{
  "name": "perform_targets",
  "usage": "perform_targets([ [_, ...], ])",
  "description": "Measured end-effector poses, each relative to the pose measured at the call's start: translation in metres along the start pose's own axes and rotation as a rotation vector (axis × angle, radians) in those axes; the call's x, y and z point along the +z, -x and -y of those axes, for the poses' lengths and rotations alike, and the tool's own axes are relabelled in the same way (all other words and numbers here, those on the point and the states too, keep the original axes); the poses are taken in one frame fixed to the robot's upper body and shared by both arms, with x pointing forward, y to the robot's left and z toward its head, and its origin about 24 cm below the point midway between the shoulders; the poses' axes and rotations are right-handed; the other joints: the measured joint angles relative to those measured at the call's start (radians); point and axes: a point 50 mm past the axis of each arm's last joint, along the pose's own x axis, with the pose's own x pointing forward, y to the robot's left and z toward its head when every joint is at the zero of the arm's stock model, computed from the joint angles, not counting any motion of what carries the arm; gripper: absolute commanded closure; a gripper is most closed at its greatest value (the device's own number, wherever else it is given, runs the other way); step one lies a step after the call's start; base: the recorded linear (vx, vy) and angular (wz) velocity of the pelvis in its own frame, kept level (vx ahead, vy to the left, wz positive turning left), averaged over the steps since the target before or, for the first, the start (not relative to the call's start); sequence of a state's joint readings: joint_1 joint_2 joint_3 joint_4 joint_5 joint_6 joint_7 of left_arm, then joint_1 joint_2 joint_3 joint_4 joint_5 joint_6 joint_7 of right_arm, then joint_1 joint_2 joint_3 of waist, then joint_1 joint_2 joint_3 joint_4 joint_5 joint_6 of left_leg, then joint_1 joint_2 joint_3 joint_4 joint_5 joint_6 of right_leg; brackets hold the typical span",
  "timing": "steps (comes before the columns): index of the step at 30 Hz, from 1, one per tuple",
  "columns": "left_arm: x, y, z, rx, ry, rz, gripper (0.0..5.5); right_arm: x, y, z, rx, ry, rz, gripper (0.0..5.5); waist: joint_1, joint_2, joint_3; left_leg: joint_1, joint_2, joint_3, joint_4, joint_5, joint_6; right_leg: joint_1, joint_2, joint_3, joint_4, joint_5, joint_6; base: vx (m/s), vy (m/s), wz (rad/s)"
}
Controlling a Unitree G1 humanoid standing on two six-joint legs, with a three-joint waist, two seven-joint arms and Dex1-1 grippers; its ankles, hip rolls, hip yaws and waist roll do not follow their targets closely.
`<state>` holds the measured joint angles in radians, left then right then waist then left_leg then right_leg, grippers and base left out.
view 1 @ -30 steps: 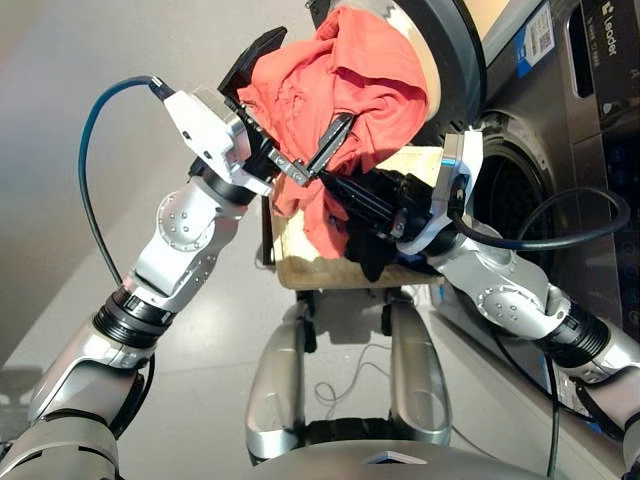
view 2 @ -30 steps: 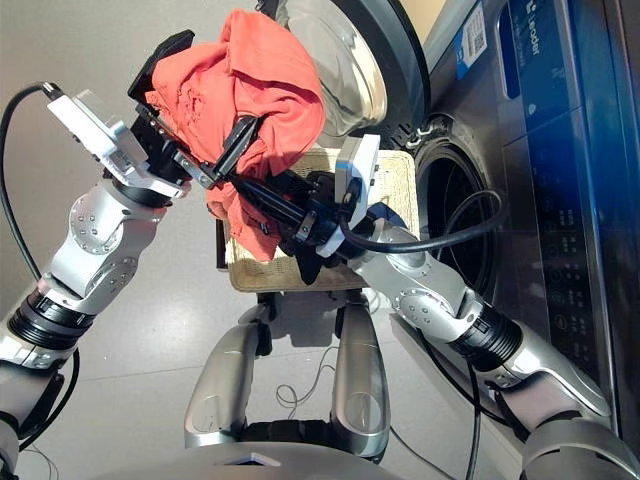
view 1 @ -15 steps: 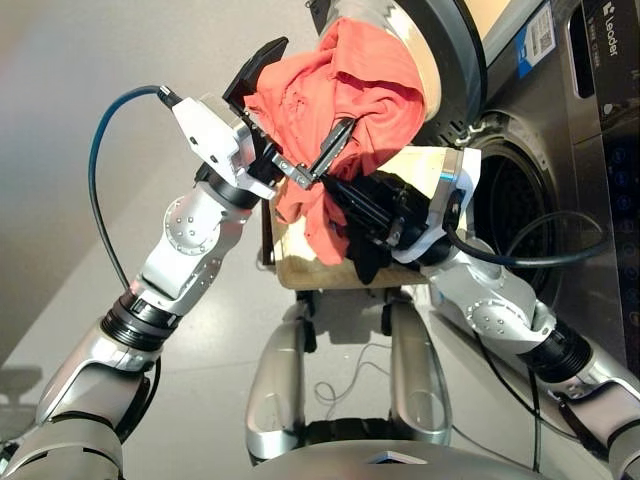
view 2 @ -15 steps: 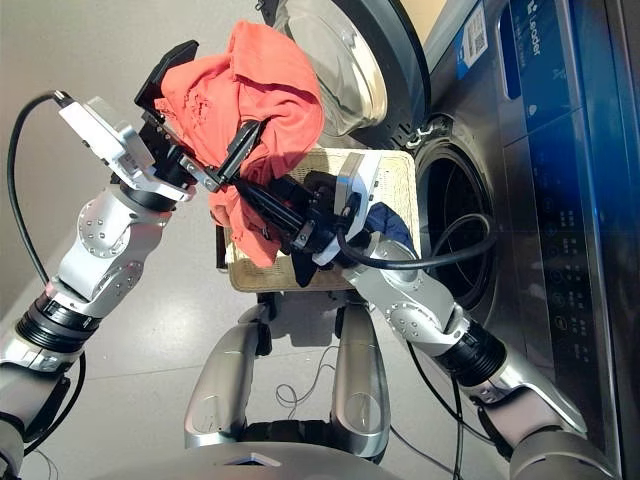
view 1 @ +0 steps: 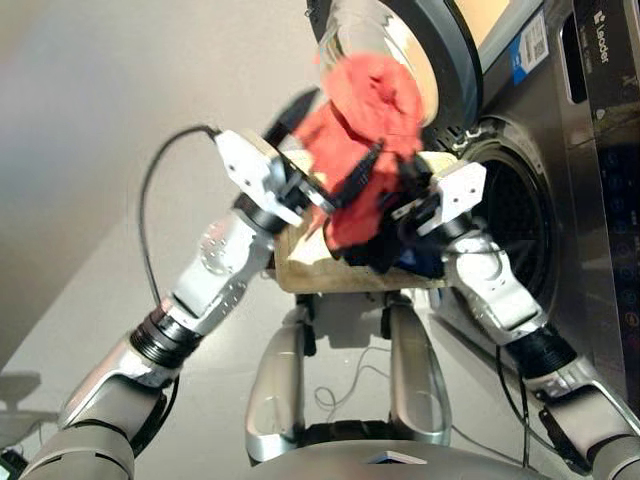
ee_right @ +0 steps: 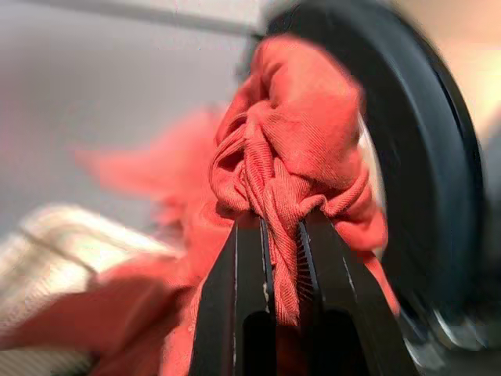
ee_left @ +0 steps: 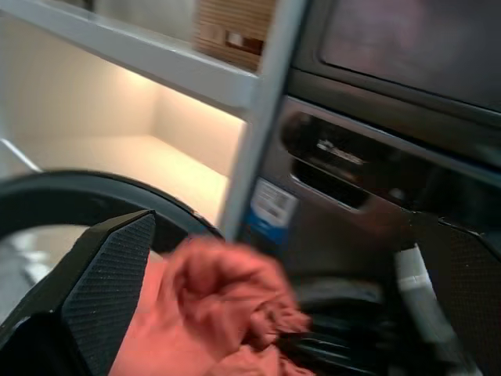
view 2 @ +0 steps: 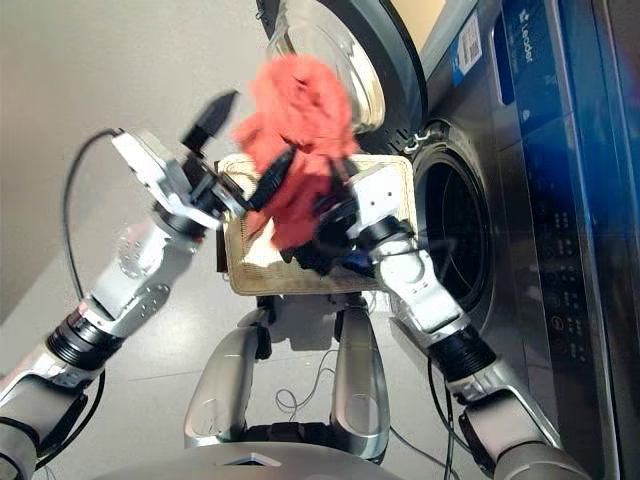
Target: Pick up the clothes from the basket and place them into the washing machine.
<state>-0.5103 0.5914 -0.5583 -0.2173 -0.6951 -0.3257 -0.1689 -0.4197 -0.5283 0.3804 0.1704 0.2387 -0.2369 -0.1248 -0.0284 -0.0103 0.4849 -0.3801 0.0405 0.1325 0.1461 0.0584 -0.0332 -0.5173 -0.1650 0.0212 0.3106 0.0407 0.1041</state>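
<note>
Orange-red soft fabric garment [view 2: 300,120] held above the cream-white woven wicker basket [view 2: 240,270], beside the dark grey front-loading washing machine [view 1: 530,200]: right claw [ee_right: 282,235] pinches a fold, left claw [view 1: 335,150] spread wide around it; risk: trailing cloth snagging the drum rim.

The word "Leader" stands in white on the dark unit [view 1: 600,40] above the washing machine [view 1: 520,215].

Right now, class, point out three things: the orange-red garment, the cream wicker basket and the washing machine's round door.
orange-red garment [view 2: 300,100]: right eye view, upper bunched folds.
wicker basket [view 2: 243,270]: right eye view, bare woven floor near its left corner.
round door [view 1: 455,50]: left eye view, dark outer rim.
</note>
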Motion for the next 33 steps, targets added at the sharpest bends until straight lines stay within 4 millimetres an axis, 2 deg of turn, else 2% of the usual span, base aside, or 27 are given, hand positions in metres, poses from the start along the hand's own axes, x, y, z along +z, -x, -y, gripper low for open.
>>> perform_targets([
  [10, 0.000, -0.002, 0.001, 0.006, 0.023, 0.013, 0.00, -0.006, 0.001, -0.001, -0.022, -0.010, -0.024, 5.50, 0.004, 0.007, -0.003, 0.003, 0.000, -0.001, 0.003, 0.000, 0.000, 0.004, 0.000, -0.001, 0.002, 0.000, 0.000, 0.000, 0.000, 0.000],
  [18, -0.001, -0.003, 0.003, 0.010, 0.037, 0.023, 0.00, -0.008, 0.001, -0.003, -0.033, -0.028, -0.031, 5.50, 0.004, 0.025, -0.013, 0.002, 0.000, -0.002, 0.005, -0.001, 0.000, 0.003, 0.000, -0.001, 0.003, 0.000, 0.000, 0.000, 0.000, 0.000],
  [21, -0.001, -0.004, 0.004, 0.020, 0.044, 0.027, 0.00, -0.030, 0.002, -0.003, -0.150, -0.080, -0.116, 5.50, 0.004, 0.030, -0.016, 0.000, 0.000, -0.002, 0.005, -0.001, 0.000, 0.002, 0.000, -0.001, 0.003, 0.000, 0.000, 0.000, 0.000, 0.000],
  [24, -0.002, -0.004, 0.003, 0.049, 0.047, 0.028, 0.00, -0.057, 0.013, 0.000, -0.260, -0.071, -0.240, 5.50, 0.004, 0.032, -0.017, -0.006, 0.000, -0.006, 0.011, -0.002, 0.000, 0.001, -0.001, -0.004, 0.003, -0.003, 0.003, 0.000, 0.000, 0.000],
  [29, -0.014, 0.000, 0.002, 0.181, 0.110, 0.034, 0.00, -0.092, 0.040, 0.014, -0.468, -0.102, -0.397, 5.50, 0.005, 0.032, -0.018, -0.018, 0.002, -0.027, 0.029, -0.009, -0.003, 0.002, -0.001, -0.023, 0.017, -0.015, 0.000, 0.000, 0.000, 0.000],
  [33, -0.021, 0.002, 0.001, 0.266, 0.120, 0.025, 0.00, -0.108, 0.055, 0.017, -0.595, -0.191, -0.475, 5.50, 0.003, 0.031, -0.016, -0.047, 0.002, -0.052, 0.068, -0.020, -0.010, -0.018, 0.000, -0.029, 0.069, -0.049, 0.001, -0.016, -0.014, 0.109],
])
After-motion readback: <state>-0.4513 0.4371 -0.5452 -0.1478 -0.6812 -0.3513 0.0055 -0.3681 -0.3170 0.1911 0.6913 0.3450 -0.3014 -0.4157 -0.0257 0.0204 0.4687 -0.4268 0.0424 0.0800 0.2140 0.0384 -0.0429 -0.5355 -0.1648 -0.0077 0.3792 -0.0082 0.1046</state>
